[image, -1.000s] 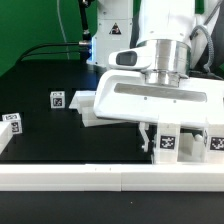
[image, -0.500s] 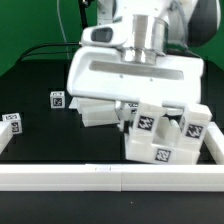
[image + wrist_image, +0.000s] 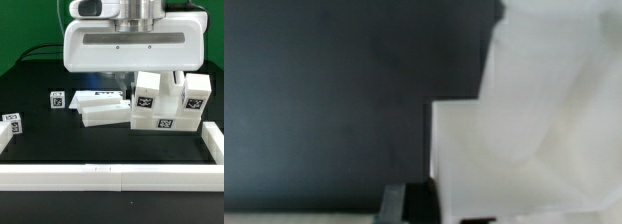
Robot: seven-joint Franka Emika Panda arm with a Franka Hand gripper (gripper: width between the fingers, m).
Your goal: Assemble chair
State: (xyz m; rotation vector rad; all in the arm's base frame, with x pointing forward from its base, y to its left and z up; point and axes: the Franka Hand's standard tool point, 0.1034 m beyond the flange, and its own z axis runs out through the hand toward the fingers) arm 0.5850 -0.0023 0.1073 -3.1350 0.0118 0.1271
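Note:
My gripper hangs from the wide white hand at the top centre of the exterior view. It is shut on the chair's boxy white seat frame, which carries several black-and-white tags and hangs tilted above the black table. The fingertips are mostly hidden behind the frame. In the wrist view the white frame fills one side and a dark finger shows against its edge. More flat white chair parts lie on the table, towards the exterior view's left of the frame.
A small tagged piece and another lie at the exterior view's left. A long plain white rail runs along the front, and a short arm of it runs back at the right.
The gripper has moved towards the exterior view's left and up, and the seat frame has risen off the table with it, tilting as it went. The other parts have not moved.

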